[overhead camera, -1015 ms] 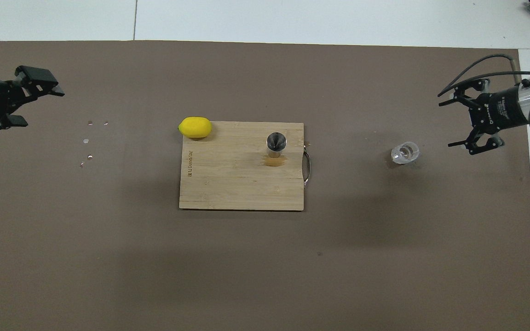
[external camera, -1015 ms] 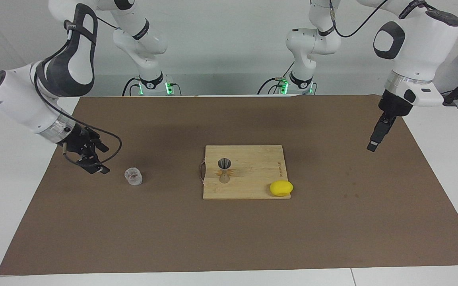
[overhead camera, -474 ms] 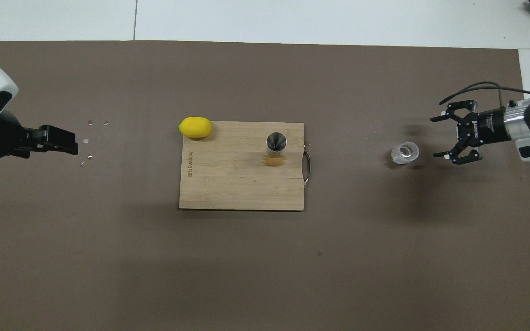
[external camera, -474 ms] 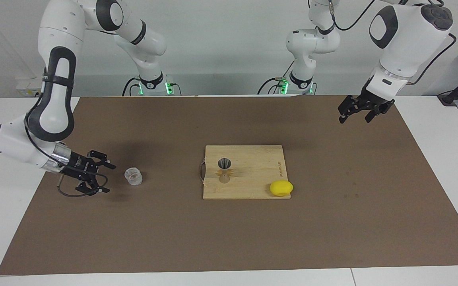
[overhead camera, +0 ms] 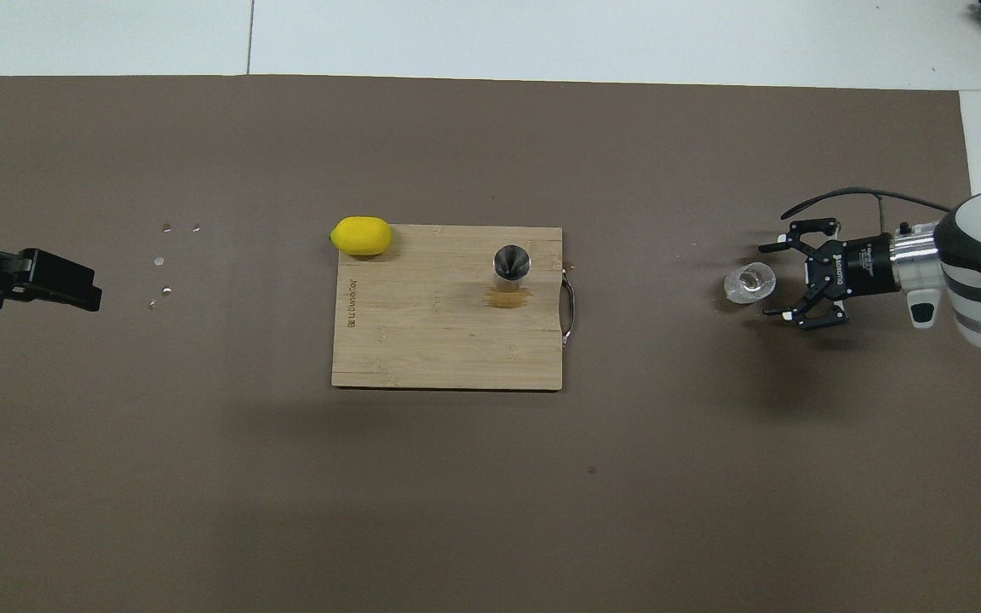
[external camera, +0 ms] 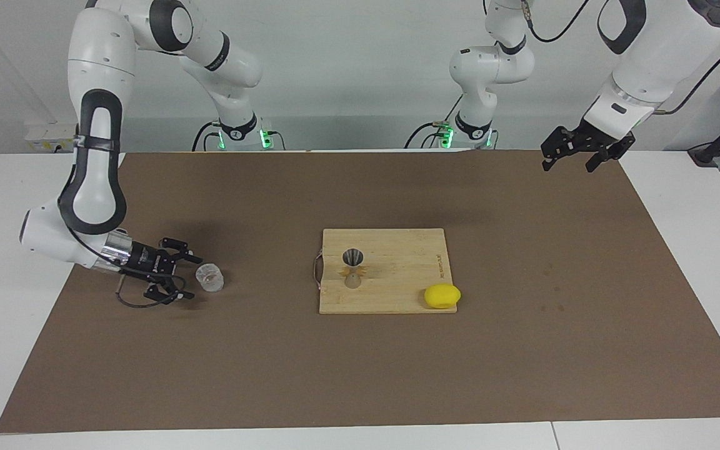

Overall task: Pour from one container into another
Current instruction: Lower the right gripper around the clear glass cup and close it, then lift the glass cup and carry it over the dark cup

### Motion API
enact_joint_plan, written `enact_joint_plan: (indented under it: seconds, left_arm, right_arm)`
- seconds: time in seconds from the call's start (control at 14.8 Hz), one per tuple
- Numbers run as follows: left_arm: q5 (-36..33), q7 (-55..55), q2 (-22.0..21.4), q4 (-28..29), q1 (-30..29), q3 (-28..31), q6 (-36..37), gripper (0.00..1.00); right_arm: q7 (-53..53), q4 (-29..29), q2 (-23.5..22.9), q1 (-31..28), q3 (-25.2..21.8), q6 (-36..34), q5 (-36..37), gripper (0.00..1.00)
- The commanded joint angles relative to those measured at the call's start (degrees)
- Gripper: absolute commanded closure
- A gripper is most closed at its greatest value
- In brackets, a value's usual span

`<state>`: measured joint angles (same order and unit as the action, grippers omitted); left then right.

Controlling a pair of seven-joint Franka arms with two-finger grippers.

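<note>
The small clear glass cup point(external camera: 210, 278) point(overhead camera: 749, 283) stands upright on the brown mat toward the right arm's end. My right gripper point(external camera: 190, 277) point(overhead camera: 770, 281) is low and slanted down beside it, open, with its fingertips at either side of the cup's near edge, not closed on it. The silver hourglass jigger point(external camera: 352, 267) point(overhead camera: 511, 264) stands upright on the wooden cutting board point(external camera: 397, 281) point(overhead camera: 422, 340) in the middle of the mat. My left gripper point(external camera: 566, 167) point(overhead camera: 86, 294) is open and empty, raised over the mat at the left arm's end.
A yellow lemon point(external camera: 442, 295) point(overhead camera: 361, 236) lies at the board's corner farther from the robots, toward the left arm's end. A few small drops point(overhead camera: 163, 264) dot the mat near the left gripper. A wet stain marks the board by the jigger.
My right gripper has come down, tilted to a slant and moved up to the glass cup. My left arm has swung up and back toward the robots' edge of the mat.
</note>
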<state>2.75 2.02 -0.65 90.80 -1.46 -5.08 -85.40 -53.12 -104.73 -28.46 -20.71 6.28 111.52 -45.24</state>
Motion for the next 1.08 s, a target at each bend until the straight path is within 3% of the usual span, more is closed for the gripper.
enact_joint_plan:
  seconds: [0.0, 0.34, 0.47, 0.61, 0.68, 1.01]
  left_arm:
    - [-1.3, 1.1, 1.1, -2.1, -1.2, -1.7, 2.2, 0.00]
    - [-0.8, 1.0, 1.6, -3.4, 2.3, 1.7, 5.1, 0.00]
    - [-1.3, 0.9, 1.3, -3.9, 1.7, 1.4, 4.7, 0.00]
    - [-1.3, 1.0, 0.8, -3.4, 1.2, 0.9, 4.6, 0.00]
    - [-1.3, 1.1, 0.7, -2.9, 1.1, 0.9, 3.9, 0.00]
    - [-1.2, 0.6, -0.9, 0.3, 1.0, 0.9, 2.2, 0.00]
  right_arm:
    - [3.1, -5.7, 2.8, 0.0, 0.5, 3.7, -3.5, 0.00]
    - [3.8, -6.0, 3.0, 0.1, 0.5, 4.1, -5.3, 0.04]
    - [4.5, -5.7, 3.0, 0.2, 0.7, 4.0, -5.2, 0.32]
    - [4.4, -5.4, 2.9, 0.2, 0.7, 4.0, -5.3, 0.90]
    - [4.4, -5.4, 2.9, 0.2, 0.7, 4.0, -5.3, 0.96]
    - [-0.7, -4.8, 4.7, 0.5, 1.1, 4.1, -5.2, 1.00]
